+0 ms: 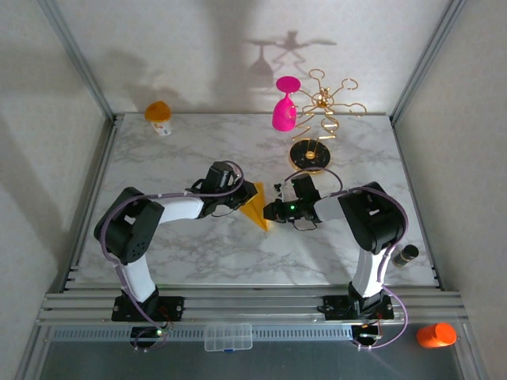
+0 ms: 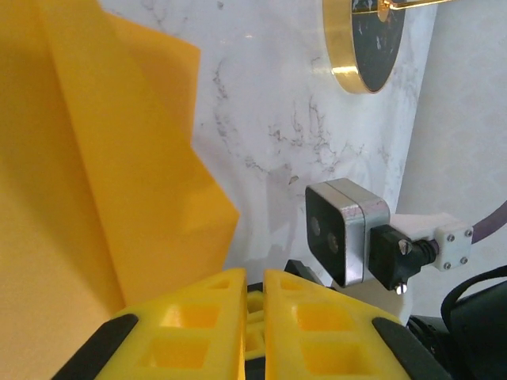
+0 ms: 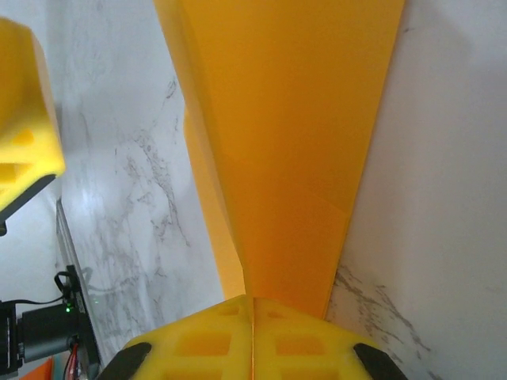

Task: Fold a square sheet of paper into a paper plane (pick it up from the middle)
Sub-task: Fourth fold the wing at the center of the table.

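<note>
Two grips, maybe: right pincer (image 3: 252,301) clamped on the folded paper (image 3: 285,119), left pincer (image 2: 253,275) nearly together, hold unclear. Paper looks light, floppy, crease-prone; best pinched along its fold.

Yellow-orange paper plane (image 1: 255,207); grey-veined white marble table (image 1: 198,150).

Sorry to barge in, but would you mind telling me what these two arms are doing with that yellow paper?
The two arms are partway through folding a thin yellow-orange sheet of paper into a plane over the middle of the white marble-patterned table. The right gripper is shut on one end of the sheet, which already shows lengthwise creases and narrows to a point. The left gripper sits closed at the paper's opposite side; whether it pinches the sheet is unclear.
</note>
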`<state>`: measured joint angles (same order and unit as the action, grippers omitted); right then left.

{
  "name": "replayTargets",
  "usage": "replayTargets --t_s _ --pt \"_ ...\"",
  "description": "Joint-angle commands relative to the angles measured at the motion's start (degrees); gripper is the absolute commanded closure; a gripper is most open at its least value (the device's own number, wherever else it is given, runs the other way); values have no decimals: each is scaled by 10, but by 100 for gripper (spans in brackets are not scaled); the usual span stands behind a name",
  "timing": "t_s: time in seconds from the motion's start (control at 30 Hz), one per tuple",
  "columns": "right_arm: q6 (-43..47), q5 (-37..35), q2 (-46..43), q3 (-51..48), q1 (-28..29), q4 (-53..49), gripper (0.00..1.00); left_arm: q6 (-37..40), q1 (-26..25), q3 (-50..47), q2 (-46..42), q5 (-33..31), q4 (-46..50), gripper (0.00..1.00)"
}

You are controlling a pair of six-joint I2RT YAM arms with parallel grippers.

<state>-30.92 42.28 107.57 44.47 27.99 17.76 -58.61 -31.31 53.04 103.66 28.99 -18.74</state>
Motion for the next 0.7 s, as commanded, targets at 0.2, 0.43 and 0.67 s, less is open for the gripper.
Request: replayTargets --t_s 0.2,0.43,0.67 --pt "9 -43 37 -7 -7 -29 90 24 -8 23 40 18 -5 87" --pt "7 -40 40 -7 -9 -28 90 21 -9 6 43 14 -14 86" --pt "9 -38 43 -6 -10 -29 89 21 -10 18 57 17 -16 86"
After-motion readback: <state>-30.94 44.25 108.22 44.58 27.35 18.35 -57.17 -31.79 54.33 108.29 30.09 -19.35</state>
